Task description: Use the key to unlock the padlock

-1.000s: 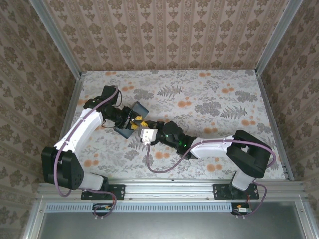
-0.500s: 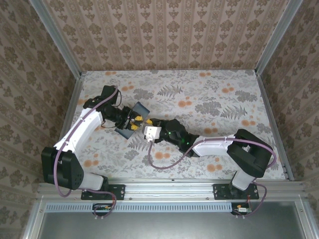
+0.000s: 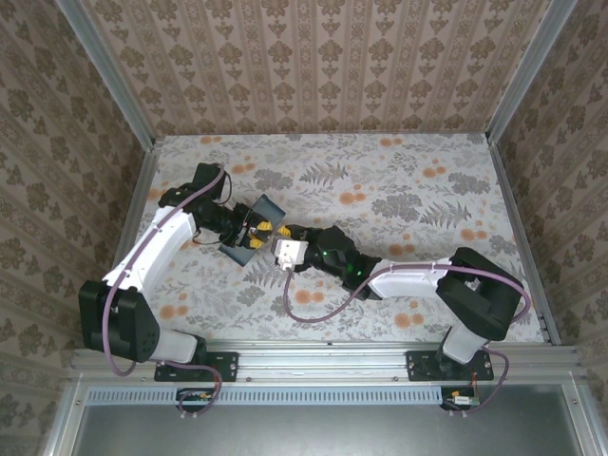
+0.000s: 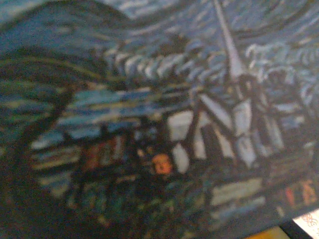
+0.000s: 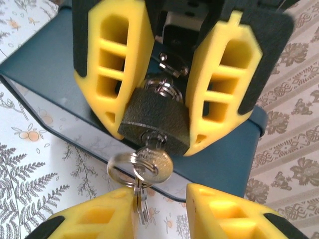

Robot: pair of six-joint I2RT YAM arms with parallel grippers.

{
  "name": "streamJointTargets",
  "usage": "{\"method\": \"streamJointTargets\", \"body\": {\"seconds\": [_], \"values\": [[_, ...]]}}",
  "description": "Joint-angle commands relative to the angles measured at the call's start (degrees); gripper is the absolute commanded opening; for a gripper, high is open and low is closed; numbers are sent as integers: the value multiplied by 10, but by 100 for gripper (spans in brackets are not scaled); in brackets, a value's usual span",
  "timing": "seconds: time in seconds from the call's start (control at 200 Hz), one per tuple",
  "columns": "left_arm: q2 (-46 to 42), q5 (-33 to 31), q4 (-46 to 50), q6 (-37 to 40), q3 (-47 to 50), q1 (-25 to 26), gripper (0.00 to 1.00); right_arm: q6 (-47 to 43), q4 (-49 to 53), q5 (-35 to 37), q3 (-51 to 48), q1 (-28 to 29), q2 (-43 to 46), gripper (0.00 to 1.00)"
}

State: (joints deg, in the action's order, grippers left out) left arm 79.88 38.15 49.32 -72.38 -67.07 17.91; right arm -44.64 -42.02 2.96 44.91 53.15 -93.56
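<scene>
Squeezing the dark, blocky padlock is the left end effector; a key sticks out below. The right end effector, fingers apart, sits under it.

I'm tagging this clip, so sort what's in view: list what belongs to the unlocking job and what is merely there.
Job:
padlock, clamped by the left tool
key, on its ring, in the keyhole
right tool, its fingers apart just below

Merely there:
blue painted box
floral table
patterned walls
</scene>
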Motion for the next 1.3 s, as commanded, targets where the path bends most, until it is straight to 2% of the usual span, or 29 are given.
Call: {"method": "streamJointTargets", "body": {"seconds": [0.0,0.55,0.855,1.05,1.295], "values": [[-10,14,2,8,-21,-2,0,8,0,-21,4,5,21,31],[-8,17,-5,6,-28,4,0,5,8,-25,37,11,-6,28],[-7,20,-10,3,-29,5,0,1,13,-19,40,9,-20,17],[-7,20,-13,1,-29,6,0,10,10,-12,39,7,-23,13],[-12,17,-33,-10,-20,5,0,98,66,-18,49,6,6,4]]}}
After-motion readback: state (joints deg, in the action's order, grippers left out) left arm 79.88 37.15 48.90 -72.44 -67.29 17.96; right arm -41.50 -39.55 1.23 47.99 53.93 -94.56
